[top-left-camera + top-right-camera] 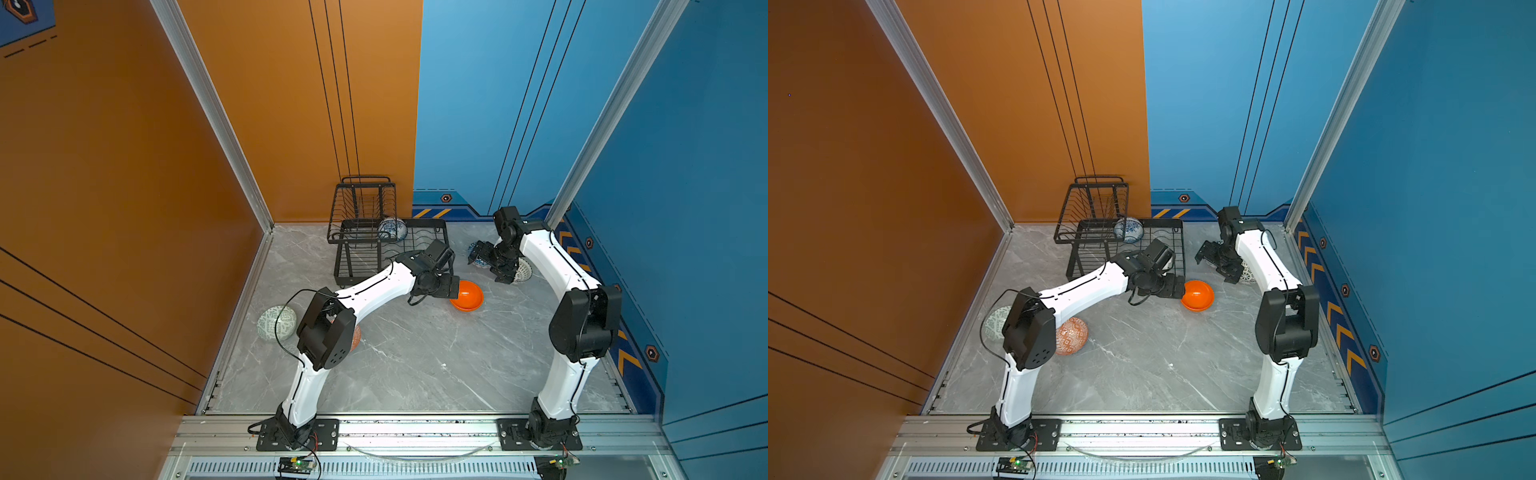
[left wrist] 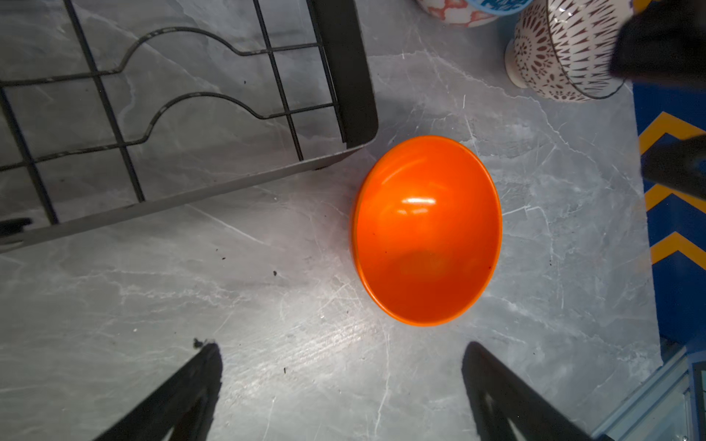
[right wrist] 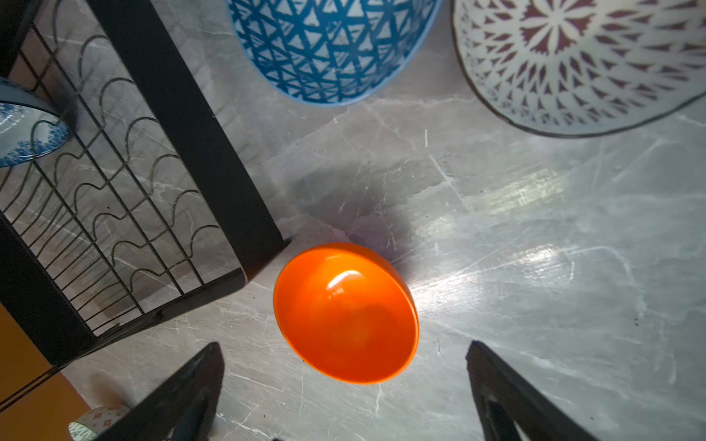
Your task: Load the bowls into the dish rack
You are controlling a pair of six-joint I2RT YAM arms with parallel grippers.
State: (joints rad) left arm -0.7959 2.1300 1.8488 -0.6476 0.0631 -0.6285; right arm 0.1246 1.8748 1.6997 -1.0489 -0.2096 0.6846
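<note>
Now left pincer (image 2: 340, 347) & right pincer (image 3: 344, 345) are gaping wide, gripping nothing; orange bowl (image 2: 428, 229) is sitting on tabletop (image 2: 153, 305) toward back edge, just beside corner of dish rack (image 2: 355, 76). Risk: glossy rim slipping, or pincer snagging rack.

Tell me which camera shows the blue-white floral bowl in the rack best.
The top views: both show the floral bowl nearly whole, in the dish rack. The right wrist view catches only a slice at the picture's edge; the left wrist view misses it.
</note>
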